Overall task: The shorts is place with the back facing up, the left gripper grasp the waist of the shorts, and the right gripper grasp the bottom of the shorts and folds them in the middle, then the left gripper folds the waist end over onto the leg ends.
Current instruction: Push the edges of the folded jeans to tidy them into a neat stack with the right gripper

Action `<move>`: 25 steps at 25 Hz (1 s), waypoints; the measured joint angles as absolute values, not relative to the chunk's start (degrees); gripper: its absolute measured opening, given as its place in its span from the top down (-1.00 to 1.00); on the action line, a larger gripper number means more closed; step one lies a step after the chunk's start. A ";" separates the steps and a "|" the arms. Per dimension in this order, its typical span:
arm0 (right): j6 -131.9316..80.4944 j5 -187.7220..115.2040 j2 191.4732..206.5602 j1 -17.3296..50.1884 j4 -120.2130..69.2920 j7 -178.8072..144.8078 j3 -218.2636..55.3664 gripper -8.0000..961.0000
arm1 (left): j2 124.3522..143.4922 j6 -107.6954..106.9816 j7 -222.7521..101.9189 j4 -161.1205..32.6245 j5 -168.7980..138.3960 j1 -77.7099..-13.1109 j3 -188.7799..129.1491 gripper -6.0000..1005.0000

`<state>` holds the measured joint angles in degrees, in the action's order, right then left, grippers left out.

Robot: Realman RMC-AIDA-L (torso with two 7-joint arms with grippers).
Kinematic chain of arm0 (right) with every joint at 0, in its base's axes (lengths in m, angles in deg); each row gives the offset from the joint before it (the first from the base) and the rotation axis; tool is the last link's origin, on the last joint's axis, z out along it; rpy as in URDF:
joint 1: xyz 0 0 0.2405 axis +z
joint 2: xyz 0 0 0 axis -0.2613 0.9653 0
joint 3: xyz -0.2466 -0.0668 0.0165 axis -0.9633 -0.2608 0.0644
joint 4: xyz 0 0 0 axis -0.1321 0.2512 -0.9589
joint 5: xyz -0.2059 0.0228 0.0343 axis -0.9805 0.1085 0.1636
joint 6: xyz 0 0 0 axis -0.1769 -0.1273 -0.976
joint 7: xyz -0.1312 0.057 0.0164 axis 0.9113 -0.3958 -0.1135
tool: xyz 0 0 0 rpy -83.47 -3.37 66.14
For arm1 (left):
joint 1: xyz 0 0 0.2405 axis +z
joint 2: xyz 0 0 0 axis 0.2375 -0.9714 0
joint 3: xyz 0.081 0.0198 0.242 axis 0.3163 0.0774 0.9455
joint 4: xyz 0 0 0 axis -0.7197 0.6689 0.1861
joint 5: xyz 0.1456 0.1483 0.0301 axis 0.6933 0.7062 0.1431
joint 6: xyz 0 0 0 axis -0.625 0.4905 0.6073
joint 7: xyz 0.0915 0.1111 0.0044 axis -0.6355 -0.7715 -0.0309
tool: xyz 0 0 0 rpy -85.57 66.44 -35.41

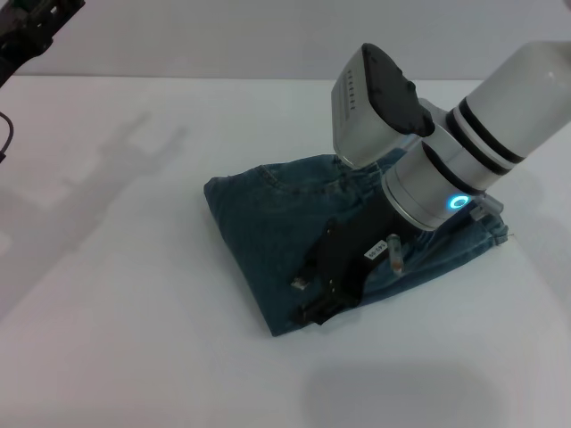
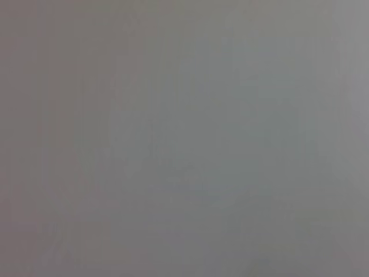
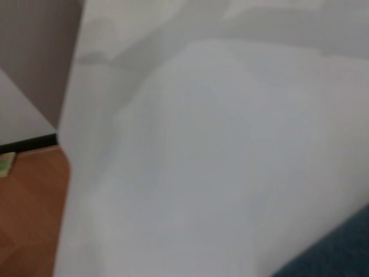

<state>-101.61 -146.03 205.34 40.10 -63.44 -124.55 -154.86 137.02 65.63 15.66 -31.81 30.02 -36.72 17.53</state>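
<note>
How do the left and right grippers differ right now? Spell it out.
The right gripper is low over the folded denim shorts; the left gripper sits far left, clear of them. The right gripper's silver wrist shows a lit ring; the left gripper is cut off by the picture's edge. Both are black.

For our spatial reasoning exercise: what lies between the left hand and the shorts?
Only bare, shadowed table separates the left hand from the shorts, per the head view.
</note>
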 joint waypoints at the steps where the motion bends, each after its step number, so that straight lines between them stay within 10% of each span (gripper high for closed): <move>1: -100.97 -146.50 205.34 40.05 -63.21 -124.86 -154.92 -0.06 | 137.02 65.63 15.66 -31.81 30.02 -36.72 17.53 -0.69; 25: -83.90 -147.49 205.57 39.87 -59.93 -124.85 -159.60 -0.06 | 137.15 66.90 15.63 -33.89 29.84 -36.84 17.89 -0.68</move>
